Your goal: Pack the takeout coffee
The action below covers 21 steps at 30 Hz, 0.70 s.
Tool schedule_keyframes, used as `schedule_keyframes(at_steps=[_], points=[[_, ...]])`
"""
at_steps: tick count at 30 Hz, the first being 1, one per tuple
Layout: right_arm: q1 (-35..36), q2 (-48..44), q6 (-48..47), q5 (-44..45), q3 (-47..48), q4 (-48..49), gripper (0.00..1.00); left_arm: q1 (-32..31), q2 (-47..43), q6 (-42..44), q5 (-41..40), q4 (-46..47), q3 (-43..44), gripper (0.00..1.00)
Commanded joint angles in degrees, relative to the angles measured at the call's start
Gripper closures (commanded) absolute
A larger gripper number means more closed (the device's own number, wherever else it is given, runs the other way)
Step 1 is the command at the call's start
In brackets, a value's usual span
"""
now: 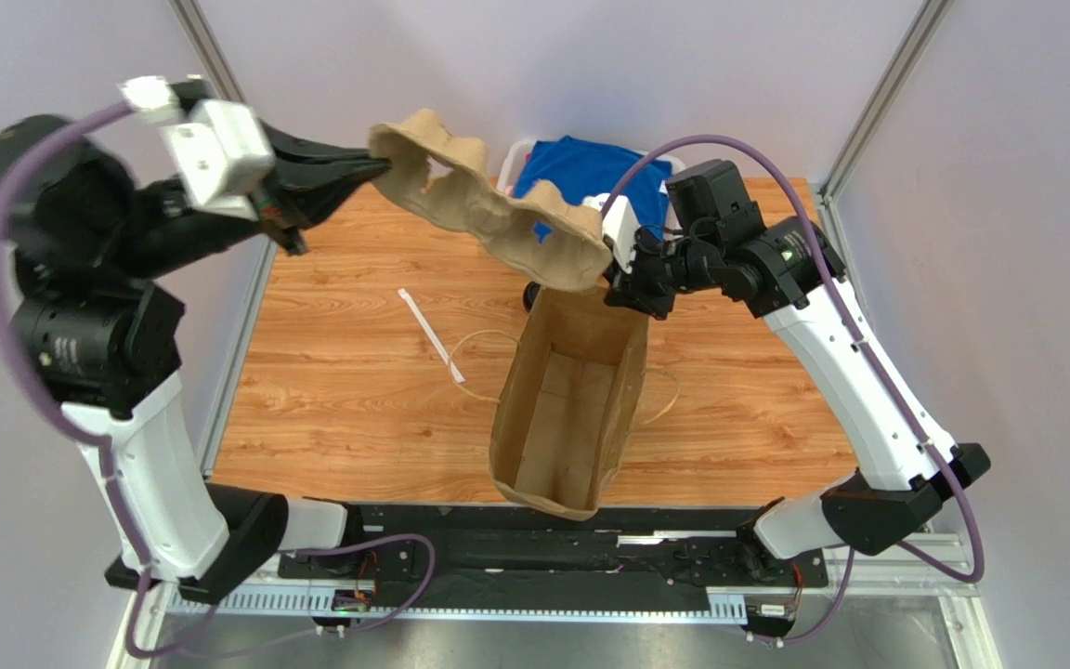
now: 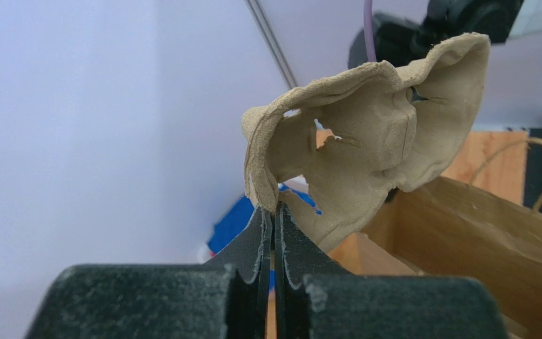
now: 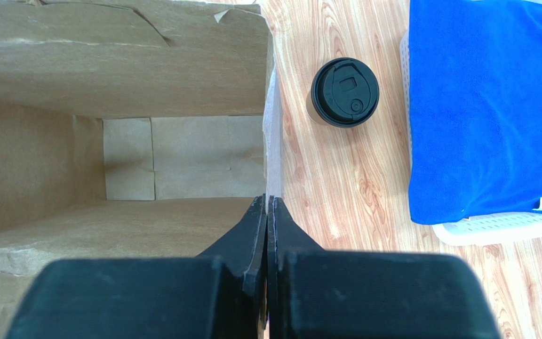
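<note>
The takeout coffee (image 3: 344, 92), a cup under a round black lid, stands on the wood beside the brown paper bag (image 3: 111, 106), outside it. My right gripper (image 3: 268, 199) is shut on the bag's upper rim, and the bag (image 1: 569, 404) stands open with nothing showing inside. My left gripper (image 1: 384, 167) is shut on one edge of the grey-brown pulp cup carrier (image 1: 499, 202) and holds it in the air over the bag's far side. The left wrist view shows the carrier (image 2: 366, 155) hanging off the shut fingertips of that gripper (image 2: 274, 208), no cup in it.
A blue cloth (image 1: 583, 174) lies in a white basket (image 3: 493, 227) at the table's back, close to the cup. A white stick (image 1: 429, 335) lies on the wood left of the bag. Thin bag handles (image 1: 478, 363) loop out at the bag's sides.
</note>
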Motion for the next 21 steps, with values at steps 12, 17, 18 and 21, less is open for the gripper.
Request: schedule_keyframes(at_steps=[12,17,18,21], points=[[-0.3,-1.0,5.7,0.5,-3.0,3.0,1.00,-45.6,0.9,46.2,-48.0,-27.0,-7.4,1.00],[-0.2,0.4,5.7,0.8,-0.6,3.0,1.00,-59.1,6.3,49.2,-62.5,-34.4,-2.0,1.00],[-0.2,0.6,5.8,0.8,-0.5,3.0,1.00,-62.0,8.3,49.9,-64.4,-35.5,-0.8,1.00],[0.0,1.0,6.3,0.5,0.6,3.0,1.00,-67.9,10.7,50.9,-71.2,-37.3,-1.8,1.00]])
